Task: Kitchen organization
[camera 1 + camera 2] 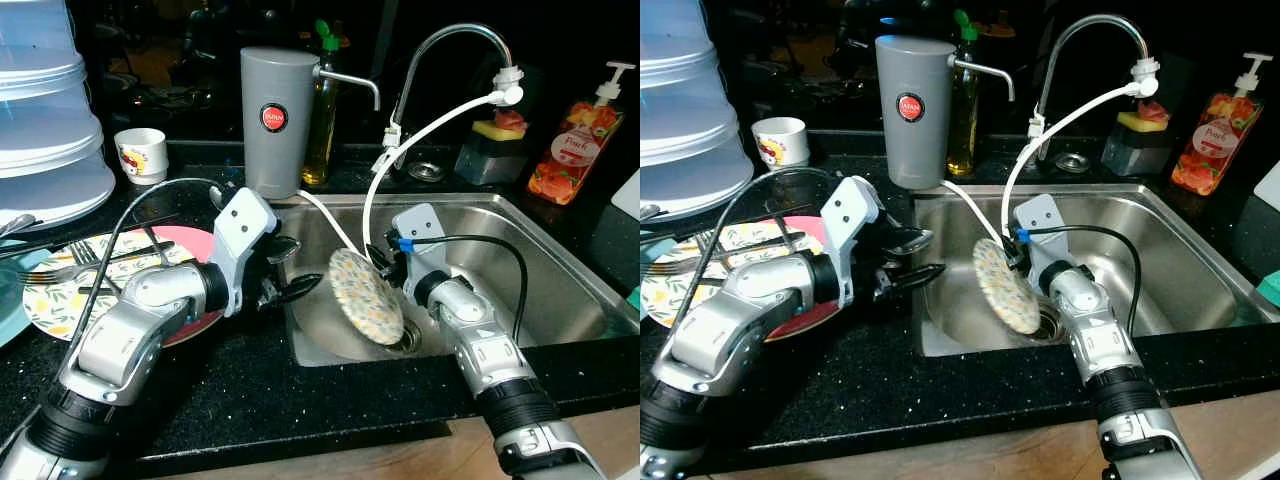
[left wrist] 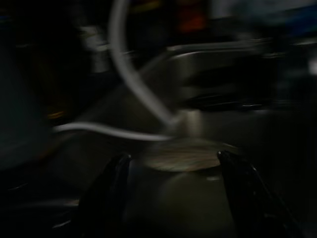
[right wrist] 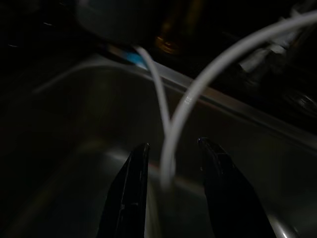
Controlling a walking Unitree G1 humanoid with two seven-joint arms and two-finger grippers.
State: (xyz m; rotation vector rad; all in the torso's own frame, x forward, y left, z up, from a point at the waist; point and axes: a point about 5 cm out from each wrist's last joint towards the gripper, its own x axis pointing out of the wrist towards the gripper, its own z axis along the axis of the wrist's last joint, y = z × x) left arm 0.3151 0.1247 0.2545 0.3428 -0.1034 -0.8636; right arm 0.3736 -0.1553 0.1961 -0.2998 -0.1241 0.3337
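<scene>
A small round floral plate point(image 1: 365, 295) stands tilted on its edge in the steel sink point(image 1: 560, 215), over the drain. My right gripper point(image 1: 385, 262) reaches down into the sink and is open beside the plate's upper rim. The right wrist view shows its fingers point(image 3: 133, 188) apart on either side of the white hose. My left gripper point(image 1: 305, 265) hovers open at the sink's left edge, pointing at the plate with a small gap between them. In the left wrist view the plate point(image 2: 183, 156) lies ahead between the spread fingers point(image 2: 109, 188).
A pink plate point(image 1: 190, 245) and a floral plate with forks point(image 1: 60, 290) lie on the black counter to the left. Behind stand a grey dispenser point(image 1: 275, 120), a cup point(image 1: 142, 153), stacked plastic containers point(image 1: 40, 120), the faucet point(image 1: 450, 45) with a white hose point(image 1: 420, 135), and a soap bottle point(image 1: 575, 150).
</scene>
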